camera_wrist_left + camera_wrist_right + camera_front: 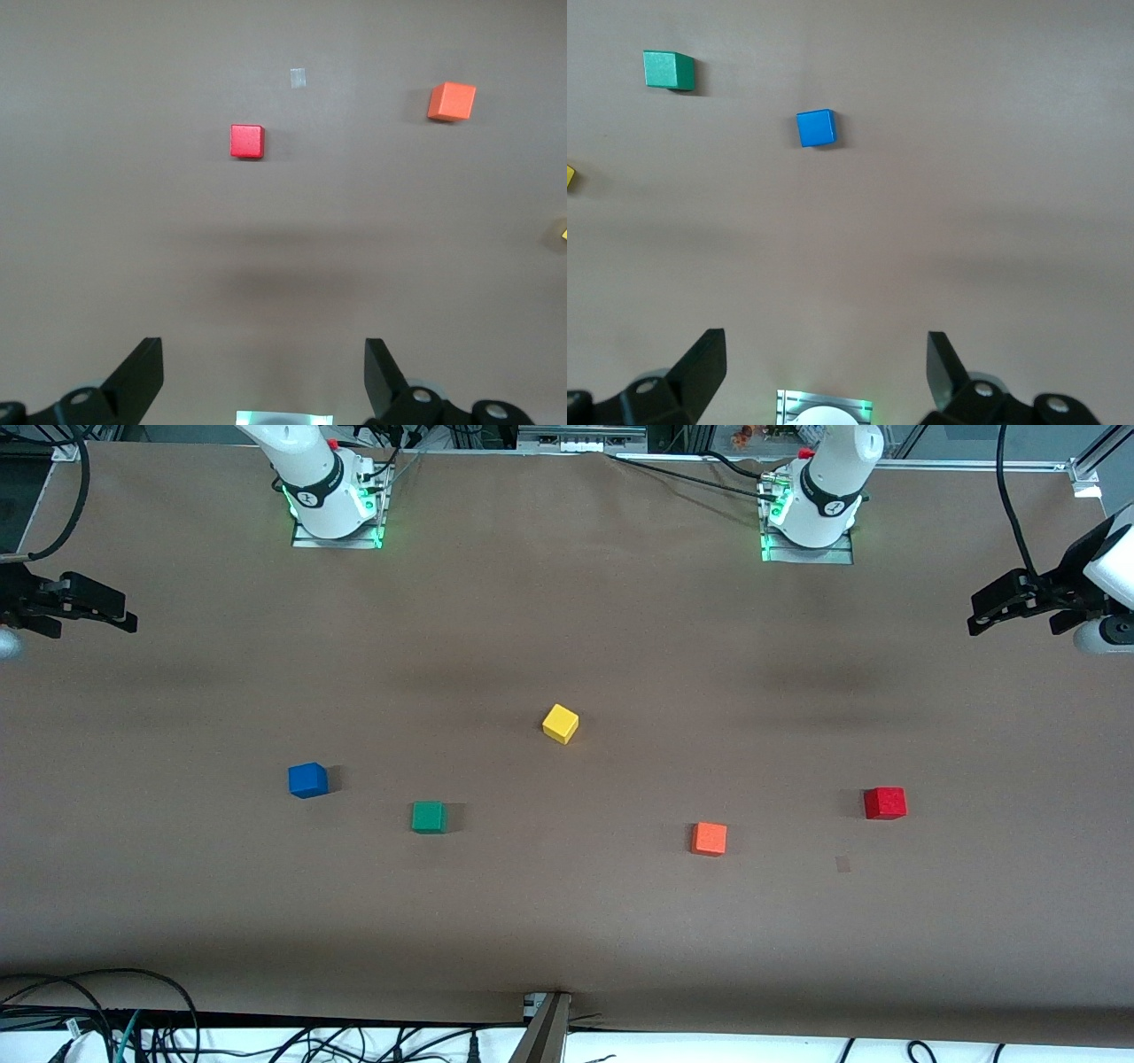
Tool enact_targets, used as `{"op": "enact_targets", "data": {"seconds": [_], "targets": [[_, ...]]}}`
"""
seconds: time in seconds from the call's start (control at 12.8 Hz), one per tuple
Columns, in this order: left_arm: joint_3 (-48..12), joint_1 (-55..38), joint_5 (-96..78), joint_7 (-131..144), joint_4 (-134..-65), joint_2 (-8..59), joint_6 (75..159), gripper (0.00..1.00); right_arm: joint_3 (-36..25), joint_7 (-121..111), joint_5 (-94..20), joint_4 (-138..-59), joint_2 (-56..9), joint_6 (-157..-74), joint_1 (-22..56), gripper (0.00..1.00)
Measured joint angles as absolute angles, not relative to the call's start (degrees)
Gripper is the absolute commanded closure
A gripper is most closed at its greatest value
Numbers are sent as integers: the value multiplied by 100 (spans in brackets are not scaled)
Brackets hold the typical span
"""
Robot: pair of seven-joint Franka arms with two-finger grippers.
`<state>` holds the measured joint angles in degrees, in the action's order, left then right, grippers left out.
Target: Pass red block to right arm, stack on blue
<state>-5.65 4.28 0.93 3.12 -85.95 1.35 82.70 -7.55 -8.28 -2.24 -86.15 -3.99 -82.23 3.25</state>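
Red block [885, 802] sits lower right of frame, under my left gripper [1019, 607], jaws apart, empty; right gripper [75, 607] waits at the left edge, also apart

We see the right end effector [824, 372] w/ fingers [702, 363] spread wide, holding nothing, over bare bench [921, 230]. Blue block [816, 127] sits apart from green block [668, 70]; yellow block [570, 176] barely visible at frame edge.

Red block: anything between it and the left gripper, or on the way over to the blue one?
Nothing visible blocks the open left gripper from the red block; only bare table lies between them. Toward the blue block, the orange block and green block sit near the straight line; the yellow block lies farther from the camera.
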Motion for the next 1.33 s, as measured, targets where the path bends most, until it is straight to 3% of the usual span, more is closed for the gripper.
{"op": "enact_targets", "data": {"seconds": [0.86,1.33], "targets": [[-554,418,93,235,-8606,141,8417,0,-777,-828,-225,-8615,-451,-8223,313,0],[-575,427,93,214,-8433,464,8613,0,-776,-828,-232,-8615,-452,-8232,314,0]]}}
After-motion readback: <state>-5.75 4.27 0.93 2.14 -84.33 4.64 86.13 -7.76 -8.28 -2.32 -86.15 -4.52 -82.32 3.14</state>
